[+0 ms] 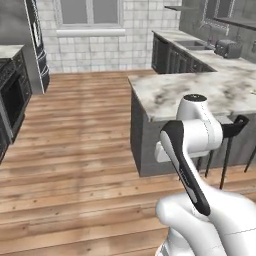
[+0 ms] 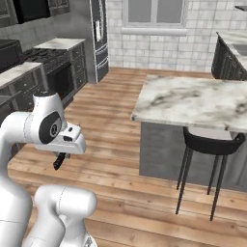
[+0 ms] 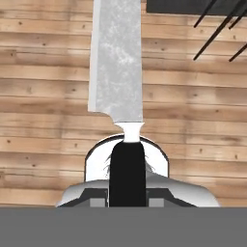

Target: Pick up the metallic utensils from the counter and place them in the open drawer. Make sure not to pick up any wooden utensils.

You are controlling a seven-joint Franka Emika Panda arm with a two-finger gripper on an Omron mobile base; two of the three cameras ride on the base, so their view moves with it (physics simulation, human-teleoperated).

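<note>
Metal knife sits in the hand, nipped narrow on its black handle, blade at 12 o'clock over wood floor, stool well apart at 2 o'clock; prob. stiff, light, slick, so handle grip beats blade.

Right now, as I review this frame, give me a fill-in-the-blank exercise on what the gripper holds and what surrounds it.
1. The gripper is shut on a knife with a grey blade and a ___ handle.
2. In the hand view, the blade lies over the ___ floor.
3. A dark stool stands beside the counter, whose top is white ___.

Missing words: black; wooden; marble.
</note>
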